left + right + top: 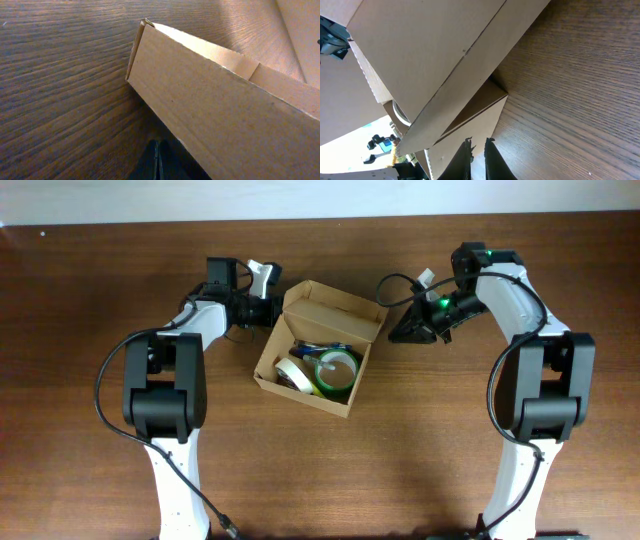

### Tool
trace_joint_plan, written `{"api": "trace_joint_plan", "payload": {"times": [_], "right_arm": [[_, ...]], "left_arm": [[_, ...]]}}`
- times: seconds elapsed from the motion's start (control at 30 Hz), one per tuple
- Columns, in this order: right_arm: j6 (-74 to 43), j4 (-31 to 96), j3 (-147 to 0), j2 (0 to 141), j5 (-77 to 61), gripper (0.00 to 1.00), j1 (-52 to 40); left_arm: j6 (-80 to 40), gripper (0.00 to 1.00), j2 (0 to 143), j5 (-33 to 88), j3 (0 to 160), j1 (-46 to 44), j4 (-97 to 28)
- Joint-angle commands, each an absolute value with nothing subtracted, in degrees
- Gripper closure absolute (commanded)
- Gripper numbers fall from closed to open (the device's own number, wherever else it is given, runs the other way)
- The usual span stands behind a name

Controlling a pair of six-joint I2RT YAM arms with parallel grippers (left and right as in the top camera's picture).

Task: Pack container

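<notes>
The container (330,302) is a tan cardboard box in the middle of the table, with its hinged lid standing up at the back. Inside lie a green tape roll (336,370), a cream tape roll (293,374) and a blue pen (324,347). My left gripper (270,308) is shut and empty by the box's back left corner. In the left wrist view its fingertips (158,160) sit low, just beside the box wall (215,110). My right gripper (393,335) is at the lid's right end. It (478,147) is nearly shut and empty, just clear of the lid.
Brown wooden table (450,460) all around the box. Both arm bases stand at the near edge, left (165,395) and right (545,395). A pale wall strip (100,200) runs along the far edge.
</notes>
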State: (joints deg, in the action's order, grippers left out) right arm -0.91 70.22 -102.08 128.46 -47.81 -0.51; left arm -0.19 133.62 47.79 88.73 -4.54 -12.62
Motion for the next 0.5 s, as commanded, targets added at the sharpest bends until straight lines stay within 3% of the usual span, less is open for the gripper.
{"api": "trace_joint_plan", "payload": {"times": [0.0,0.47], "right_arm": [[-0.7,70.3,-102.3,126.7,-47.2,0.90,-0.3],[-0.7,70.8,-102.3,126.7,-45.8,0.89,-0.4]], "left_arm": [[0.7,0.98,134.0,49.8,89.3,-4.4,-12.4],[-4.5,0.98,134.0,66.6,89.3,-2.6,-4.4]]}}
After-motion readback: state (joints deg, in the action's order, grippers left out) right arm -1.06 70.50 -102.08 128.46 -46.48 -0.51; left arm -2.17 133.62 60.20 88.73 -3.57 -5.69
